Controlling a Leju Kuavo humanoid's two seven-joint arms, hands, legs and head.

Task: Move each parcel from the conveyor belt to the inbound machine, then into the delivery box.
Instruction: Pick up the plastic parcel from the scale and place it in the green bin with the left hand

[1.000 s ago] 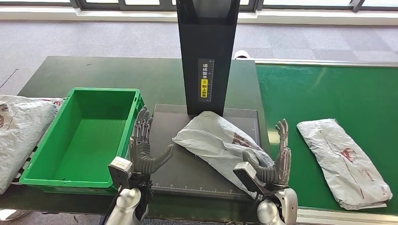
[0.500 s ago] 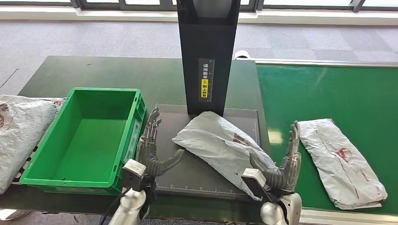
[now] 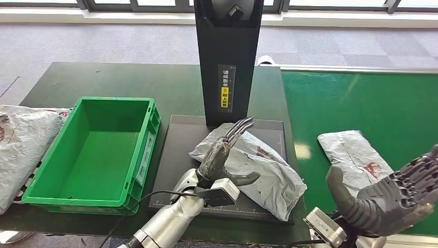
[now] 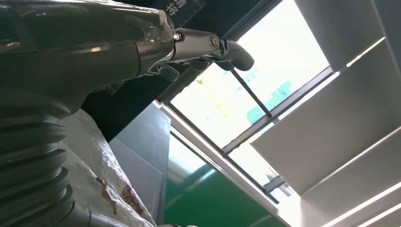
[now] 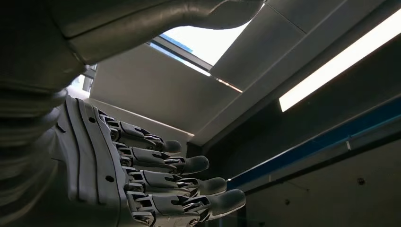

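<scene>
A crumpled grey parcel (image 3: 266, 166) with a red mark lies on the inbound machine's dark plate (image 3: 175, 150), below its black column (image 3: 227, 62). My left hand (image 3: 224, 151) is over the parcel's near left part with its fingers spread and pointing up; its thumb lies along the bag. The left wrist view shows the same parcel (image 4: 101, 172) under the hand (image 4: 142, 47). My right hand (image 3: 395, 199) is raised near the camera at the lower right, fingers apart and empty (image 5: 156, 179). A second grey parcel (image 3: 348, 152) lies on the green conveyor belt (image 3: 361, 103), partly hidden by that hand.
The green delivery box (image 3: 98, 150) stands empty to the left of the plate. Another grey bag (image 3: 20, 144) lies at the far left table edge. A cable (image 3: 155, 199) runs along my left forearm. Beyond the dark table (image 3: 129, 80) is grey carpet.
My left hand has swung right from the plate's left edge onto the parcel. My right hand has lifted away from the parcel, up and to the right. The belt parcel has shifted left.
</scene>
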